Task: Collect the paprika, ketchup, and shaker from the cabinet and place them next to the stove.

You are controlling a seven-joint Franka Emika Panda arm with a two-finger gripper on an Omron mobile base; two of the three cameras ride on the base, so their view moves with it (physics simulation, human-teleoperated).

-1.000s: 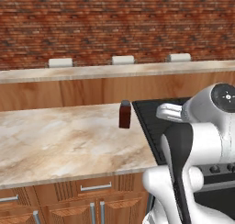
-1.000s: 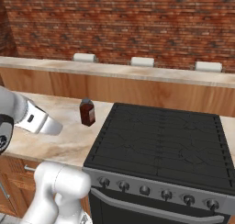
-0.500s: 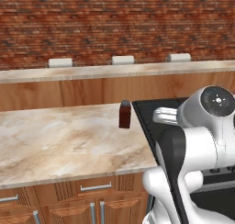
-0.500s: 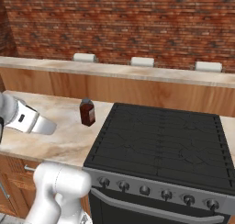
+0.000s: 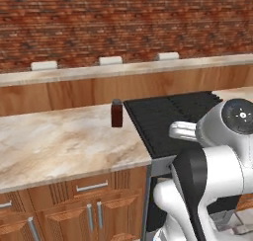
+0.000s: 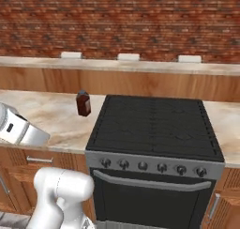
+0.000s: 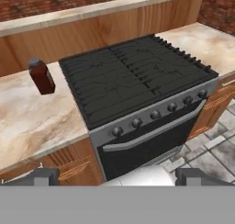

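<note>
A dark red straight-sided jar with a dark cap, the paprika point(image 5: 116, 114) point(image 6: 83, 104) point(image 7: 42, 76), stands upright on the marble counter just left of the stove point(image 5: 170, 117) point(image 6: 151, 125) point(image 7: 133, 83). The stove is a black range with a grated cooktop and a row of round knobs along its front. My gripper point(image 7: 118, 177) hangs out in front of the oven door, well back from the jar. It is open, with nothing between its widely spread fingertips point(image 7: 44, 176). The ketchup, the shaker and the cabinet are out of view.
Marble counter point(image 5: 59, 141) point(image 6: 51, 113) runs left of the stove, and a shorter stretch point(image 6: 225, 120) lies to its right. Behind it rises a raised wooden ledge point(image 5: 99, 84) below a brick wall. Wooden drawers and doors point(image 5: 89, 205) line the counter front.
The whole scene has slid slightly left and up in both base views, so the base has moved. My arm has folded lower and turned. The jar stays beside the stove.
</note>
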